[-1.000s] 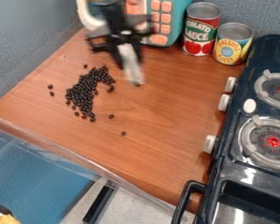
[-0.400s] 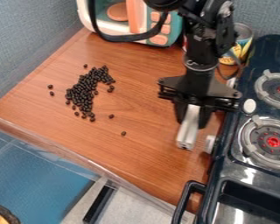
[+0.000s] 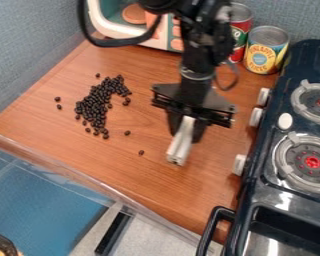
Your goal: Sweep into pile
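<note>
Beans (image 3: 96,105): loose heap on the left of the counter (image 3: 196,192), strays around it
Microwave (image 3: 116,29): at the back, behind the beans
Stick (image 3: 180,144): white, slanting down, right of the beans and apart from them
Gripper (image 3: 187,131): above the counter, jaws clenched on the stick
Cans (image 3: 264,51): two, back right
Stove (image 3: 293,205): along the right side

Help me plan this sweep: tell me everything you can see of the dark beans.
The dark beans are small, oval and slightly shiny, lying loose on the wooden counter. Most bunch in an uneven, curved cluster, many touching; strays sit apart: one above, two to the left, two to the lower right. Nothing else appears to touch them.
</note>
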Robot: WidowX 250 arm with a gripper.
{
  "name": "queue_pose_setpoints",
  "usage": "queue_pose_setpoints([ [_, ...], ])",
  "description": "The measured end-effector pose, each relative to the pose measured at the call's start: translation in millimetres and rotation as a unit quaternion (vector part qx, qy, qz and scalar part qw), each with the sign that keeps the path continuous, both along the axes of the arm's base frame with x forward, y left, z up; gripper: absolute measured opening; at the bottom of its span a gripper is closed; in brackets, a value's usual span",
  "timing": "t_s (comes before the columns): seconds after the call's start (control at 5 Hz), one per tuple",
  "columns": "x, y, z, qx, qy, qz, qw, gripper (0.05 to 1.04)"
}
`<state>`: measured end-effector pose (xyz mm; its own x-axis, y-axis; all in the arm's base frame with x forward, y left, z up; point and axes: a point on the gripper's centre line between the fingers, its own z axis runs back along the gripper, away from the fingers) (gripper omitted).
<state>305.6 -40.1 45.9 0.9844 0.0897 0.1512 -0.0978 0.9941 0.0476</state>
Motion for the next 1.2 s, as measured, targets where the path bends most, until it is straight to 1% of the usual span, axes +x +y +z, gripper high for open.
queue_pose_setpoints([
  [0.2,-5,19,-3.1,0.008,0.015,0.005,0.9998,0.38],
  [0.4,-13,29,-9.8,0.011,0.028,0.007,0.9995,0.38],
  [0.6,-18,30,-13.2,0.011,0.035,0.002,0.9993,0.379],
  [0.8,-19,31,-15.3,0.01,0.039,-0.001,0.9992,0.379],
  [1.0,-21,39,-26.3,0.019,0.06,0.006,0.998,0.379],
  [1.2,-13,49,-27.7,0.029,0.068,0.01,0.9972,0.379],
])
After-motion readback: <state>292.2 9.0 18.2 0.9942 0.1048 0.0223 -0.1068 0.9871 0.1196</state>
